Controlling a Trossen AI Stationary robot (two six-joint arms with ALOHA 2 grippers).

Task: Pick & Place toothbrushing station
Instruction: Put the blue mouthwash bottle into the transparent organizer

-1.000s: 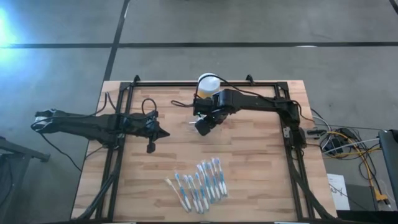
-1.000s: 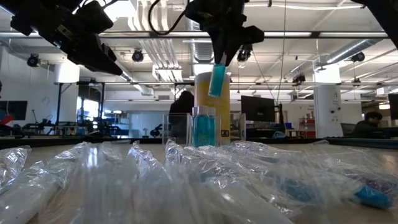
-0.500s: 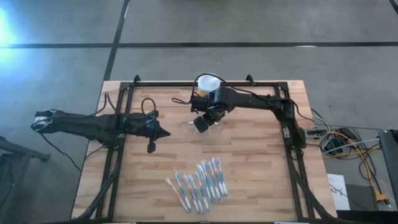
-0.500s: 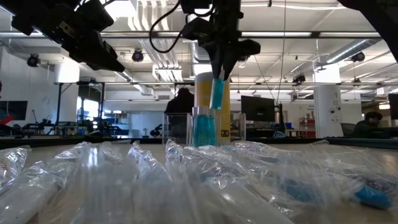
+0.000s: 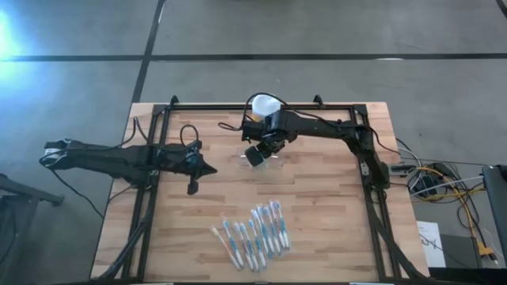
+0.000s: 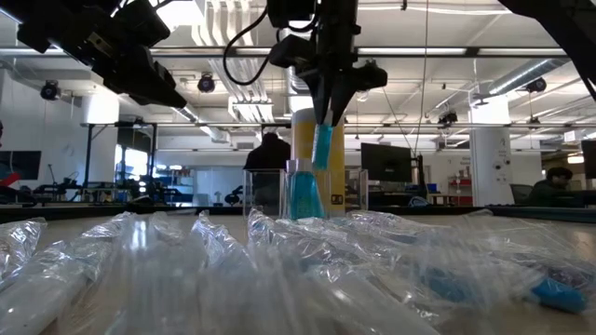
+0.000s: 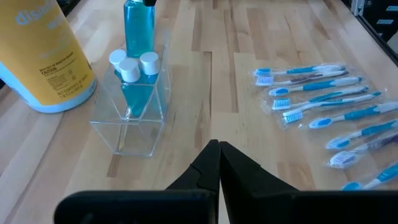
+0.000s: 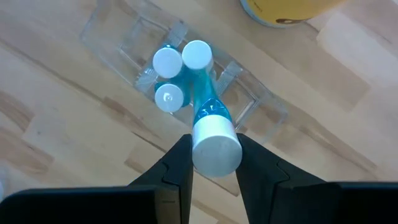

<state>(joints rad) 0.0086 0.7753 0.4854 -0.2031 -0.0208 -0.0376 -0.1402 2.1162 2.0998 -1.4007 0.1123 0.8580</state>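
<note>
1. Near the table's back edge, the toothbrushing station is standing upright on the wooden table, just beside the yellow jar with the white lid.
2. Three teal tubes with white caps are sitting bunched together in the holder's middle slot.
3. Directly above the holder, the right gripper is hanging with its fingers pressing on a fourth teal tube, which is tilting so that its far end is reaching down among the three tubes already in the holder.
4. Toward the front of the table, well apart from the holder, a row of wrapped toothbrushes is lying flat, blue heads and handles showing through clear plastic.
5. Over the table's left side, the left gripper is waiting with its two fingers pinched together on nothing, pointing toward the holder and the jar.
</note>
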